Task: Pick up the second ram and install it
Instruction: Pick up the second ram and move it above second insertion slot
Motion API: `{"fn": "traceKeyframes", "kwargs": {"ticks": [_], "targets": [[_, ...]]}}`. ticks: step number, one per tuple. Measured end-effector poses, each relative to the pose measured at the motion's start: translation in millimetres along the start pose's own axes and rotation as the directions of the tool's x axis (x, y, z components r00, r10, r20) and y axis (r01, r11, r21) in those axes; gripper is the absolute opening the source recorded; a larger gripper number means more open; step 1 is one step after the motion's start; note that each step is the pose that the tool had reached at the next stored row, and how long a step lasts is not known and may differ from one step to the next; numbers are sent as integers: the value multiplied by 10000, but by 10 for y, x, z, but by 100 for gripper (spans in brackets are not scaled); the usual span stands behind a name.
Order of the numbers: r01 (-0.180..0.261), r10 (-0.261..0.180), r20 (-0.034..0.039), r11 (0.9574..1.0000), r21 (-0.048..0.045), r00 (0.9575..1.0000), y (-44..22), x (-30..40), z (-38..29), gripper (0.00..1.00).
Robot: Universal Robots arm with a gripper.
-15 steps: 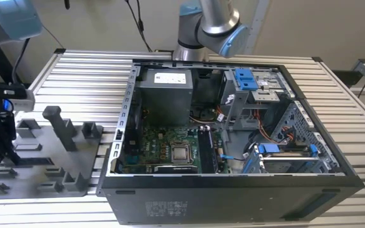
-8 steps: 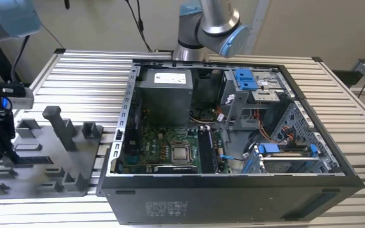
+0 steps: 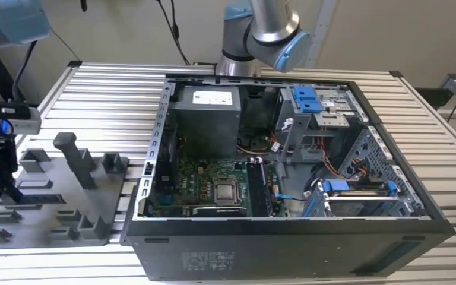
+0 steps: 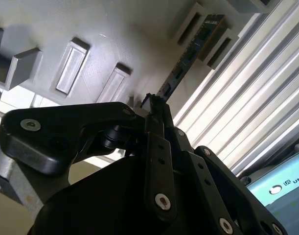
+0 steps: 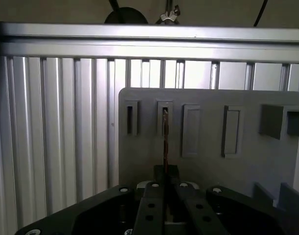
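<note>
One stick in hand: the gripper [image 5: 165, 172] has its fingers drawn almost together, pinching the second ram [image 4: 192, 51] near its middle.
Where it is: the stick runs out on either side of the fingertips, and its far end lies between two low posts of the grey tray [image 5: 208, 166].
Lifted or not: hard to tell from either wrist view; the stick may be resting in its tray slot.
Done so far: the approach and the grasp, judging by the closed fingers.
Left to do: the carry and the seating. The motherboard [image 3: 204, 178] inside the open computer case [image 3: 291, 249] sits well apart from the gripper, across the slatted table [image 3: 109, 89].
Look of the stick: a long, thin, flat, dark board with a row of black chips along one face. Edge-on in the first wrist view, it is a mere sliver.
</note>
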State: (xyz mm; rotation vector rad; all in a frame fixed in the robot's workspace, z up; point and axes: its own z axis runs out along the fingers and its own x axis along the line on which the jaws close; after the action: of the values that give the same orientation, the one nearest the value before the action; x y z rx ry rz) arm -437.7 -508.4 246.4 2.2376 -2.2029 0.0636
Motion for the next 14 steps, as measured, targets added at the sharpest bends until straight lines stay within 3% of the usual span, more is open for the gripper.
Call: {"fn": "traceKeyframes", "kwargs": {"ticks": [14], "targets": [[1, -1, 1, 10000, 1, 10000, -4, 3, -93, 14]]}}
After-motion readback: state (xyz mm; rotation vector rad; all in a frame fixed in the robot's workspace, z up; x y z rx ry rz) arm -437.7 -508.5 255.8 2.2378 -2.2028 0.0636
